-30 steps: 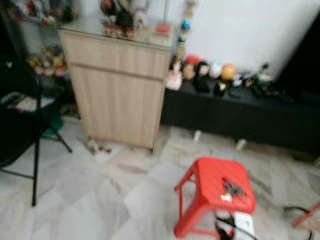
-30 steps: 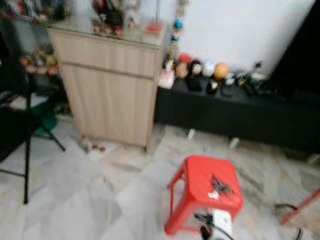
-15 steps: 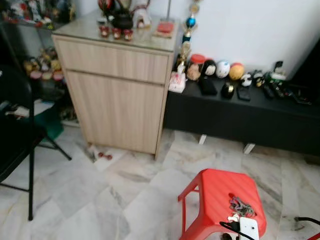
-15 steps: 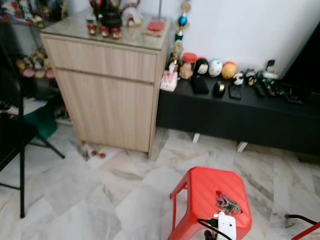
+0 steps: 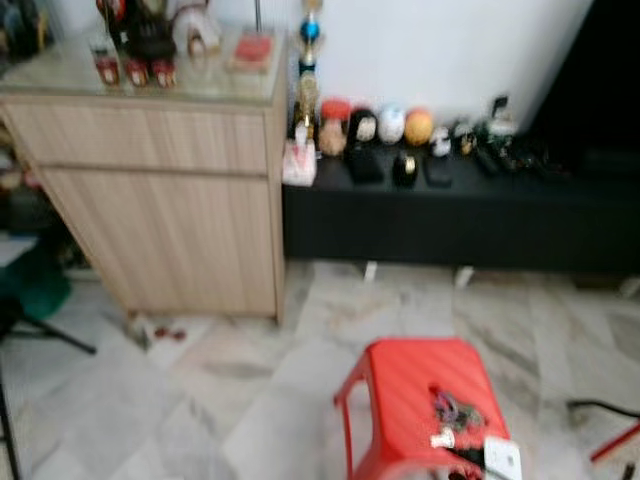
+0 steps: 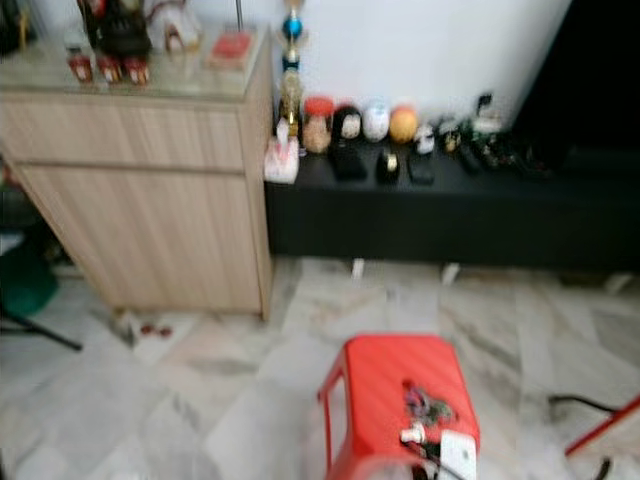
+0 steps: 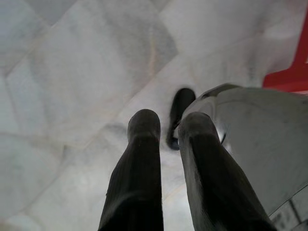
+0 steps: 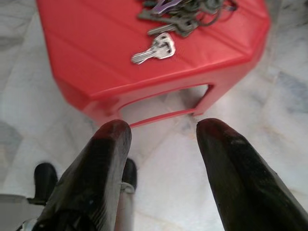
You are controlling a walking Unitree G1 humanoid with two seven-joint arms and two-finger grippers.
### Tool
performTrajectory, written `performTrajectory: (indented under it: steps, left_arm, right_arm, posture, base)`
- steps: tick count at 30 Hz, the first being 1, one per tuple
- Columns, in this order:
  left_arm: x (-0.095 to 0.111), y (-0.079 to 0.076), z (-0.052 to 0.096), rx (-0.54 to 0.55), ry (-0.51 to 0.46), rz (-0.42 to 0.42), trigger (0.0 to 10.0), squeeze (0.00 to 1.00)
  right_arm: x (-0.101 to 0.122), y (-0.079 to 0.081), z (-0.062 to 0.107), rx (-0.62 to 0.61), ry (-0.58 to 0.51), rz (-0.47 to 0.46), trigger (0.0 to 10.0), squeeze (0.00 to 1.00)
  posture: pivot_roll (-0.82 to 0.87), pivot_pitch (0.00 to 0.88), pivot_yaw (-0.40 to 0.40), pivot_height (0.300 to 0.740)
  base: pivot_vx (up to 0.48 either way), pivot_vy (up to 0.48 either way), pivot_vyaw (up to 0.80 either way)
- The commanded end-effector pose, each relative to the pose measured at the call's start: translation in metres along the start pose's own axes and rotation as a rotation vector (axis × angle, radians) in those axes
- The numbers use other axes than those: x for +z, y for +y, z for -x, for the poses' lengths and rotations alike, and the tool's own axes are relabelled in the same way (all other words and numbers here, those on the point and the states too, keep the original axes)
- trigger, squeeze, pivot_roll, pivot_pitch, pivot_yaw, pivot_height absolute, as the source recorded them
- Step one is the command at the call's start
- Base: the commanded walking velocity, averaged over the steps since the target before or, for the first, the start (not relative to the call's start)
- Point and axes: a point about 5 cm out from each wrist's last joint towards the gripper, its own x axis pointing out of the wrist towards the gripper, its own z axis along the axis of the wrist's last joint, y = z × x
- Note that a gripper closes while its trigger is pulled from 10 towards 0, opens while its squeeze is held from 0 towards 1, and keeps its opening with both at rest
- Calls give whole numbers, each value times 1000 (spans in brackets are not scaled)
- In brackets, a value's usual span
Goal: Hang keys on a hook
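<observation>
A bunch of keys [image 5: 455, 410] lies on top of a red plastic stool [image 5: 410, 385] on the marble floor, near the stool's right front corner. In the right wrist view the keys [image 8: 185, 9] spread across the stool top [image 8: 96, 43], with one silver key [image 8: 154, 50] lying nearest the edge. My right gripper [image 8: 163, 126] hangs open just in front of the stool, higher than its top and apart from the keys. My left gripper [image 7: 168, 120] points down at the bare floor, its fingers close together and holding nothing.
A light wood cabinet [image 5: 160, 200] with figurines on top stands at the left against the white wall. A low black bench [image 5: 450, 215] with small ornaments runs along the wall on the right. A white box with a black cable [image 5: 500, 458], part of my right gripper, shows at the stool's near edge.
The whole picture has shifted, so the cabinet now sits further left and the chair is nearly out of frame: the camera turned right. The picture is blurred again. Keys and stool have not moved.
</observation>
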Motion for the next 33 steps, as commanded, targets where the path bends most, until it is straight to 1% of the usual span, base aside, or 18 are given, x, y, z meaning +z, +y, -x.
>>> performTrajectory:
  steps: [1, 7, 15, 20, 33]
  left_arm:
    - [-5, 3, 1, -5, 30, -38, 10000, 0]
    - [-4, 5, 1, -2, 26, -57, 10000, 0]
    - [-5, 3, 1, -5, 24, -54, 10000, 0]
    - [-7, -3, 1, -14, 27, -36, 10000, 0]
    - [-5, -6, 1, -20, 23, -24, 10000, 0]
  right_arm:
    - [-3, 1, 1, -8, -4, -23, 10000, 0]
    - [-4, 3, 1, -11, -4, -34, 10000, 0]
    - [-4, -1, 1, -28, -1, -22, 10000, 0]
    - [-1, -7, 1, -26, -5, 3, 10000, 0]
    - [3, -9, 1, -20, -15, 8, 10000, 0]
  posture:
    - [228, 13, -39, 740]
    - [225, 15, -32, 740]
    - [220, 22, -53, 740]
    - [218, 25, -74, 740]
    - [203, 19, -78, 740]
  base:
    - [0, 0, 0]
    - [0, 0, 0]
    - [0, 0, 0]
    - [0, -240, 0]
    - [0, -244, 0]
